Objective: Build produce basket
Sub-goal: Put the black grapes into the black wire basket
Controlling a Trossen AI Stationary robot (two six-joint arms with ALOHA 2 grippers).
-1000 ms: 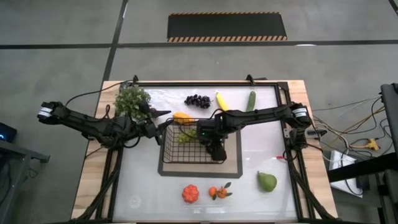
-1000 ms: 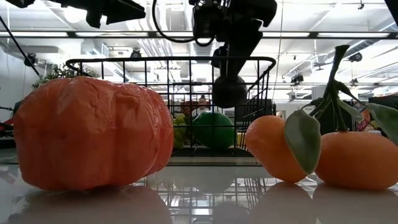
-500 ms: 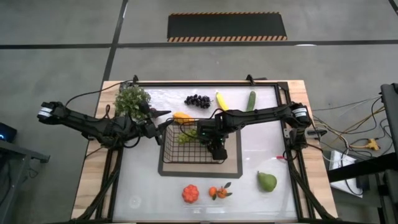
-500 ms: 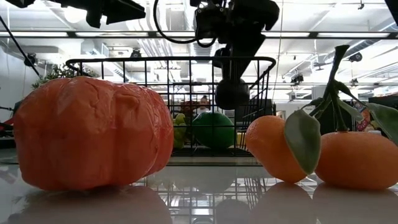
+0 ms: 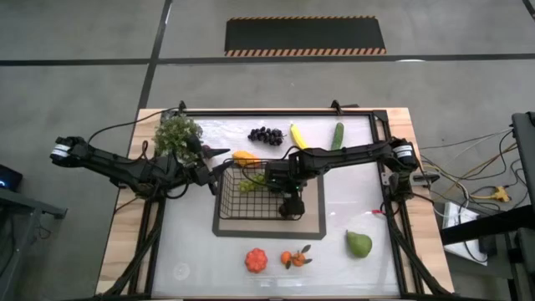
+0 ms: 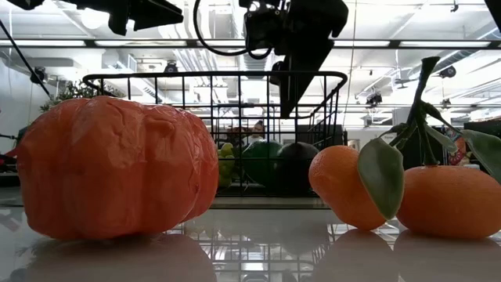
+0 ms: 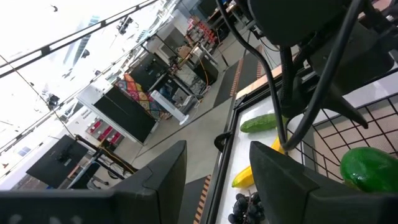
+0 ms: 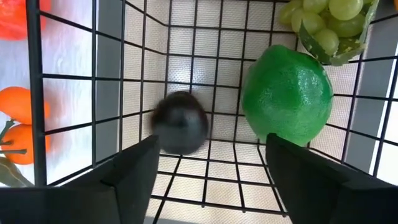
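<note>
The black wire basket [image 5: 235,199] stands on a grey mat [image 5: 313,219] at mid-table. My right gripper [image 5: 290,199] hangs open above the basket's right part, fingers pointing down [image 8: 211,146]. Below it a dark round fruit [image 8: 179,123] lies on the basket floor beside a green lime [image 8: 287,99] and green grapes [image 8: 323,18]; the low view shows the dark fruit [image 6: 297,164] too. My left gripper [image 5: 222,164] hovers open and empty by the basket's far left corner.
Dark grapes [image 5: 265,134], a banana [image 5: 298,135], a cucumber [image 5: 337,135] and a yellow-orange piece [image 5: 245,157] lie at the far side. A leafy plant [image 5: 178,134] stands far left. A red tomato [image 5: 256,260], oranges [image 5: 294,258] and a pear [image 5: 359,244] lie near.
My right gripper has let go of the dark round fruit it held above the basket. The fruit has dropped onto the basket floor and lies beside the green lime. The gripper stays above the basket.
</note>
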